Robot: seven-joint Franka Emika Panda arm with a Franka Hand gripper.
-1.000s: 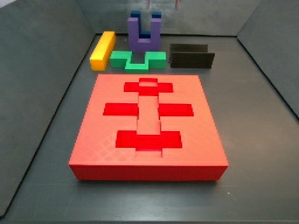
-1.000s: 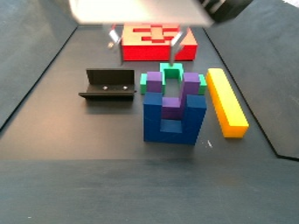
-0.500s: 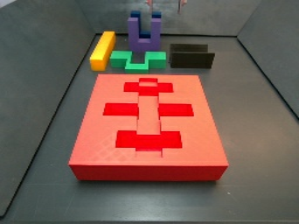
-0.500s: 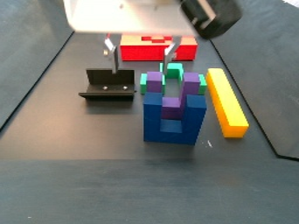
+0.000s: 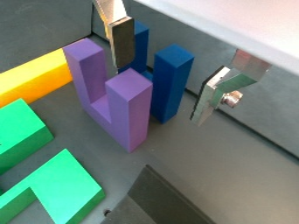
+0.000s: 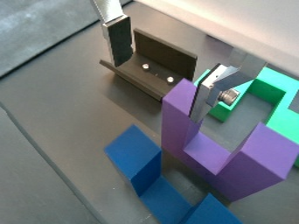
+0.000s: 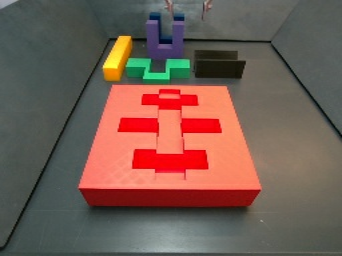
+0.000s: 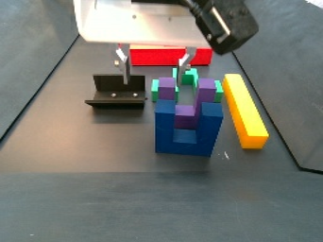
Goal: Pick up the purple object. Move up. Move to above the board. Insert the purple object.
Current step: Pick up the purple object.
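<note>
The purple object [image 8: 186,115] stands prongs up, nested against the blue U-shaped block [image 8: 184,134] at the near end of the floor. In both wrist views its prongs [image 5: 111,92] [image 6: 222,140] rise close under the fingers. My gripper [image 8: 157,61] hangs open just above and behind it, holding nothing. In a wrist view a blue prong [image 5: 173,79] lies between the silver fingers [image 5: 118,39], and the gripper [image 5: 167,66] straddles it without touching. The board [image 7: 168,140], a thick red slab with darker cut-outs, lies apart from the blocks.
A green notched block [image 8: 177,87] sits behind the purple object and a yellow bar [image 8: 245,109] lies to its right. The dark fixture [image 8: 116,93] stands to the left, below one finger [image 6: 118,39]. Grey walls close in the floor.
The gripper has come down toward the blocks, fingers still spread. The purple object and the other pieces have not moved.
</note>
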